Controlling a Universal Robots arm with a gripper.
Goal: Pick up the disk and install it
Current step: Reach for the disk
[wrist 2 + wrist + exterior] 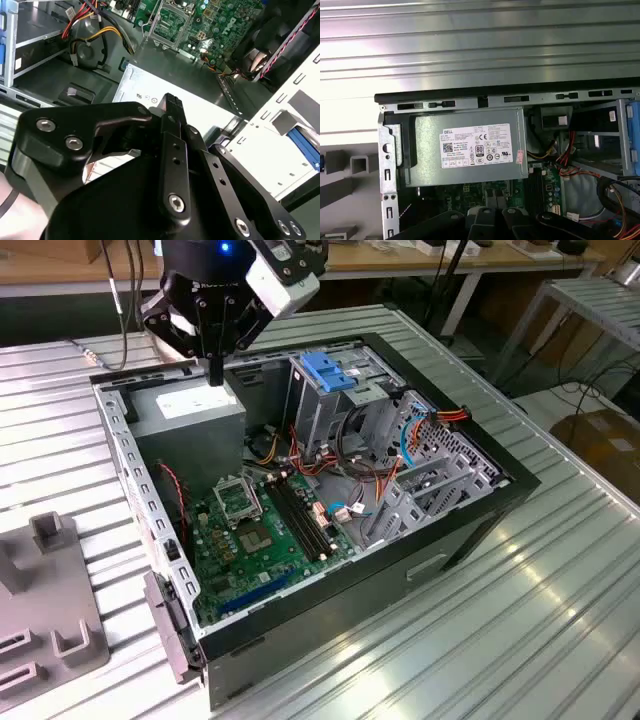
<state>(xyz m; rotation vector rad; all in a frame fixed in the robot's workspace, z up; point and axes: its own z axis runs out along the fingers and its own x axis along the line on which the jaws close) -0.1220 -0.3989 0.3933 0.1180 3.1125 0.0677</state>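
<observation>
Black and drawn together to one narrow tip with nothing held, the arm's gripper (214, 373) hovers just above the big grey metal power-supply box with a white label (188, 412). The box sits at the exterior view's left end of the open black desktop computer case (470, 530) on my ribbed metal bench (520, 640). The disk (304, 144), as far as I can tell, is the bright blue rail in the second wrist view, lying outside the case's perforated wall, well apart from the gripper. I cannot make out its grey body. A chunky light-blue plastic latch block (325, 370) tops the grey metal drive cage (310, 405), near the green motherboard (260, 530).
</observation>
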